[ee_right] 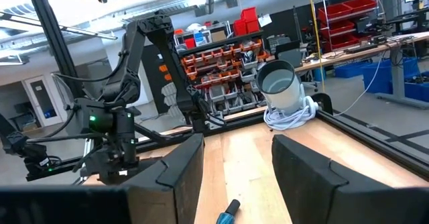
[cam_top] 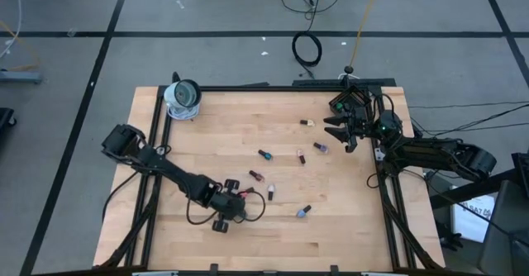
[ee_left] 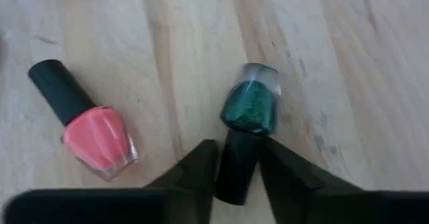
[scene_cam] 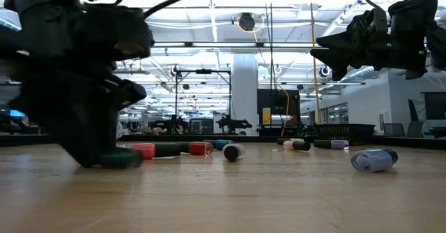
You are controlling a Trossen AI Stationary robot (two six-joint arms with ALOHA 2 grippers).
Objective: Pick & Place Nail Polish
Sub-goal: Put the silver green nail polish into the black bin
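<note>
A green nail polish bottle (ee_left: 251,106) with a black cap lies on its side on the wooden table, and my left gripper (ee_left: 236,143) is shut on it near the table's front left (cam_top: 240,197). A coral-pink bottle (ee_left: 97,140) lies just beside it, untouched. Several more bottles lie scattered mid-table, among them a blue one (cam_top: 303,212) and a purple one (cam_top: 320,148). My right gripper (ee_right: 236,143) hangs open above the far right of the table (cam_top: 337,130), with nothing between its fingers. My left gripper pinches the green bottle's black cap (ee_left: 236,167) between its two fingers. The fingers slant down from the table's left and lie along the bottle. The bottle rests on its side on the table, its glass body pointing away from the gripper.
A white cylinder with a coiled cable (cam_top: 183,98) stands at the far left corner. Black rails (cam_top: 159,127) frame the table's sides. In the low view a red bottle (scene_cam: 143,150) lies close behind the left gripper.
</note>
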